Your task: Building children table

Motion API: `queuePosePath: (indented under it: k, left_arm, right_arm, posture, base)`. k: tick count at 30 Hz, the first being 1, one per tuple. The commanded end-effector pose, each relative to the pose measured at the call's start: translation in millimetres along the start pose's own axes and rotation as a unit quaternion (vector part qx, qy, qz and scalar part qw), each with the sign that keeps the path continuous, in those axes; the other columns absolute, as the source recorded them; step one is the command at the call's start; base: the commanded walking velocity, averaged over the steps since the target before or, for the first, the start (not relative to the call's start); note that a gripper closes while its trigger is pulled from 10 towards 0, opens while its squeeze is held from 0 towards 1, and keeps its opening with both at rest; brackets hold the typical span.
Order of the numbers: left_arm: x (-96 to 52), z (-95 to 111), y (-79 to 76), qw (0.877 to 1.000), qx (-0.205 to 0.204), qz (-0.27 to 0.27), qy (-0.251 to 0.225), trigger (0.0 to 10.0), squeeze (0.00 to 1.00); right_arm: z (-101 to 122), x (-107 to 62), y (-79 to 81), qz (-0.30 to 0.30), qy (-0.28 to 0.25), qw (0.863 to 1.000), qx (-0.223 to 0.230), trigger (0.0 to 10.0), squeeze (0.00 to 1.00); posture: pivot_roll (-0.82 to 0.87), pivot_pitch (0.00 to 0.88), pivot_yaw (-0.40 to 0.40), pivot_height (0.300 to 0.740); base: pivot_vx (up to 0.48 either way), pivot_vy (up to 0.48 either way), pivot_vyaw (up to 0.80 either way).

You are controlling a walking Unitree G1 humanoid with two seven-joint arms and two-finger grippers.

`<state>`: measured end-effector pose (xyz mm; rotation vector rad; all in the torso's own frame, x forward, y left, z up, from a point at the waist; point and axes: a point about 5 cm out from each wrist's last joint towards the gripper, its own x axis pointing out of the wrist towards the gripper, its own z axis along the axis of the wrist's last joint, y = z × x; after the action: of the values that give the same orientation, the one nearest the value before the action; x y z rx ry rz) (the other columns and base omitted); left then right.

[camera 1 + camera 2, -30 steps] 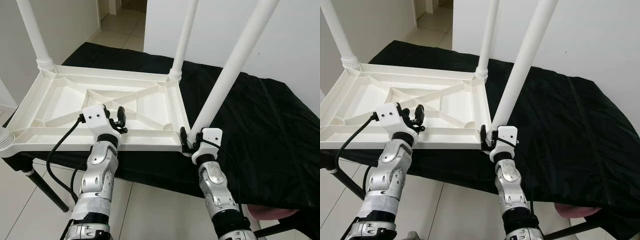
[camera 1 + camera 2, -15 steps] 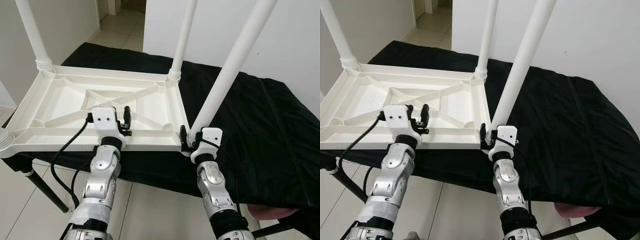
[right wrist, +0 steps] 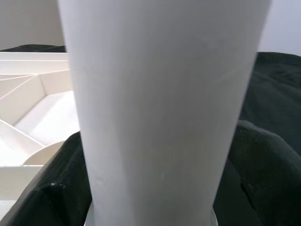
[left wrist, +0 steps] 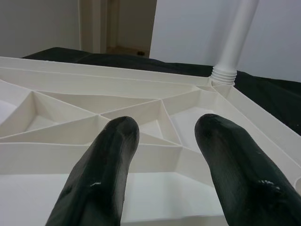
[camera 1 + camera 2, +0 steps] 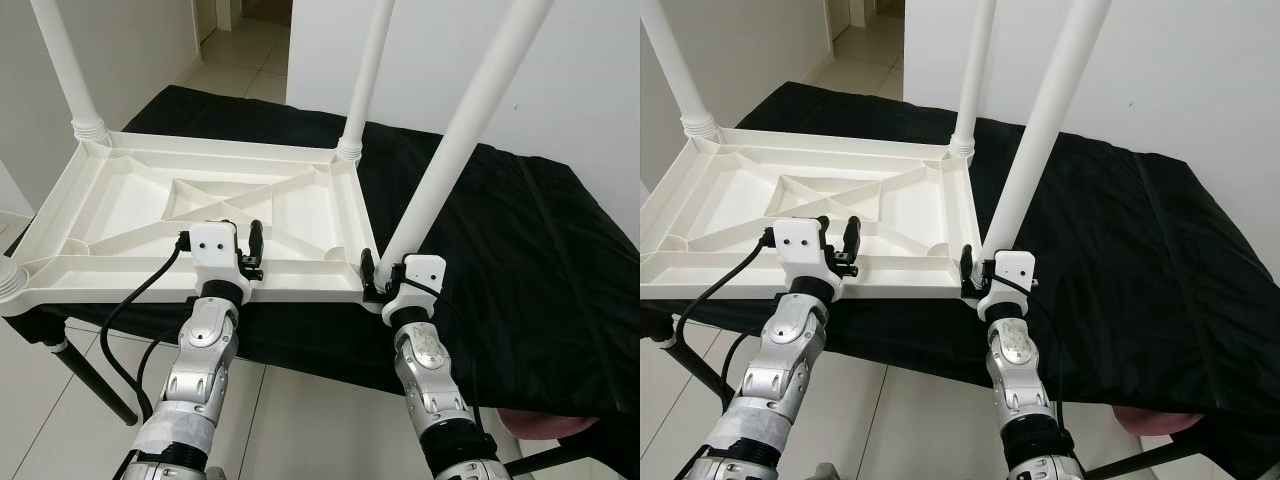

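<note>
Across the left half of the head view, the upturned white tabletop lies on the black-draped bench, with two legs already standing in its far corners. At lower centre-left my left gripper hovers open over its near rim; right of it my right gripper clamps the tilted fourth leg at the near corner socket, which I judge not fully seated. My left wrist view shows bare ribs between spread fingers; my right wrist view shows that leg close up.

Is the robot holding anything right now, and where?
The right gripper clamps the table leg near its base. The left gripper, open, holds nothing.
</note>
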<state>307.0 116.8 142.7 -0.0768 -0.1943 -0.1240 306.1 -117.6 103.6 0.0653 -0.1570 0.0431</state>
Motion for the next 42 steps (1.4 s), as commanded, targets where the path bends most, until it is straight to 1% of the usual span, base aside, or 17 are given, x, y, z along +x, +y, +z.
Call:
queuePosePath:
  k: [1, 4, 6, 7, 12, 16, 20, 21, 22, 24, 25, 28, 30, 31, 34, 39, 42]
  left_arm:
    - [-1.8, -3, -9.9, 0.996, 0.002, -0.086, 0.006, 10.0, 0.00]
    - [-1.8, -3, -9.9, 0.996, 0.002, -0.086, 0.006, 10.0, 0.00]
    - [0.3, -4, -10.6, 0.996, 0.002, -0.093, 0.012, 10.0, 0.00]
    - [1.9, -4, -11.9, 0.995, 0.002, -0.100, 0.014, 10.0, 0.00]
    - [3.3, -4, -13.4, 0.994, 0.001, -0.106, 0.015, 10.0, 0.00]
    - [7.1, -3, -16.5, 0.992, 0.008, -0.126, 0.015, 10.0, 0.00]
    - [6.8, -3, -19.1, 0.989, 0.017, -0.147, 0.018, 10.0, 0.00]
    - [4.3, -4, -22.4, 0.985, 0.027, -0.169, 0.021, 10.0, 0.00]
    - [4.3, -4, -22.4, 0.985, 0.027, -0.169, 0.021, 10.0, 0.00]
    - [-6.0, -10, -31.2, 0.971, 0.046, -0.229, 0.041, 10.0, 0.00]
    - [-6.0, -10, -31.2, 0.971, 0.046, -0.229, 0.041, 10.0, 0.00]
    - [-18.1, -19, -39.5, 0.956, 0.055, -0.281, 0.069, 10.0, 0.00]
    - [-18.1, -19, -39.5, 0.956, 0.055, -0.281, 0.069, 10.0, 0.00]
    - [-20.5, -20, -42.1, 0.953, 0.057, -0.289, 0.074, 10.0, 0.00]
    - [-22.7, -22, -45.7, 0.948, 0.055, -0.302, 0.080, 10.0, 0.00]
    - [-23.4, -23, -47.5, 0.946, 0.052, -0.310, 0.081, 10.0, 0.00]
    - [-22.9, -21, -50.3, 0.942, 0.054, -0.319, 0.085, 10.0, 0.00]
  right_arm:
    - [-1, 0.1, -0.2, -0.003, 0.000, 1.000, 0.000, 10.0, 0.00]
    - [-1, 0.1, -0.2, -0.003, 0.000, 1.000, 0.000, 10.0, 0.00]
    - [-1, 0.5, 1.3, -0.003, -0.003, 1.000, 0.000, 10.0, 0.00]
    - [0, 0.7, 1.7, -0.002, -0.005, 1.000, 0.000, 10.0, 0.00]
    - [0, 0.8, 1.9, -0.001, -0.006, 1.000, 0.000, 10.0, 0.00]
    - [0, 1.4, 2.8, 0.012, -0.005, 1.000, -0.002, 10.0, 0.00]
    - [0, 2.4, 3.9, 0.027, -0.004, 1.000, -0.007, 10.0, 0.00]
    - [0, 3.3, 3.6, 0.031, -0.004, 0.999, -0.008, 10.0, 0.00]
    - [0, 3.3, 3.6, 0.031, -0.004, 0.999, -0.008, 10.0, 0.00]
    - [-1, 4.5, 3.0, 0.047, -0.001, 0.999, -0.014, 10.0, 0.00]
    - [-1, 4.5, 3.0, 0.047, -0.001, 0.999, -0.014, 10.0, 0.00]
    - [-2, 5.2, -0.4, 0.061, 0.004, 0.998, -0.021, 10.0, 0.00]
    - [-2, 5.2, -0.4, 0.061, 0.004, 0.998, -0.021, 10.0, 0.00]
    - [-2, 5.3, -1.9, 0.064, 0.006, 0.998, -0.024, 10.0, 0.00]
    - [-3, 5.0, -3.2, 0.073, 0.008, 0.997, -0.028, 10.0, 0.00]
    - [-3, 4.5, -3.7, 0.082, 0.008, 0.996, -0.032, 10.0, 0.00]
    - [-1, 4.9, -7.9, 0.107, 0.006, 0.993, -0.043, 10.0, 0.00]
  posture:
    - [-0.03, 0.000, -0.033, 0.740]
    - [-0.03, 0.000, -0.033, 0.740]
    - [-0.06, 0.000, 0.006, 0.740]
    - [-0.06, 0.000, 0.011, 0.740]
    - [-0.07, 0.000, 0.016, 0.740]
    - [-0.07, 0.000, 0.024, 0.740]
    - [-0.06, 0.000, 0.015, 0.740]
    - [-0.05, 0.000, 0.009, 0.740]
    - [-0.05, 0.000, 0.009, 0.740]
    - [-0.03, 0.000, -0.006, 0.740]
    - [-0.03, 0.000, -0.006, 0.740]
    - [-0.02, 0.000, -0.019, 0.740]
    - [-0.02, 0.000, -0.019, 0.740]
    - [-0.02, 0.000, -0.024, 0.740]
    - [-0.02, 0.000, -0.027, 0.740]
    - [-0.02, 0.000, -0.029, 0.740]
    - [-0.03, 0.000, -0.029, 0.740]
  base:
    - [0.000, 0.000, 0.00]
    - [0.000, 0.000, 0.00]
    - [0.000, 0.000, 0.00]
    - [0.000, 0.000, 0.00]
    - [0.000, 0.000, 0.00]
    - [0.000, 0.000, 0.00]
    - [0.000, 0.000, 0.00]
    - [0.000, 0.000, 0.00]
    - [0.000, 0.000, 0.00]
    - [0.000, 0.000, 0.00]
    - [0.000, 0.000, 0.00]
    - [0.000, 0.000, 0.00]
    - [0.000, 0.000, 0.00]
    - [0.000, 0.000, 0.00]
    - [0.000, 0.000, 0.00]
    - [0.000, 0.000, 0.00]
    - [0.000, 0.000, 0.00]
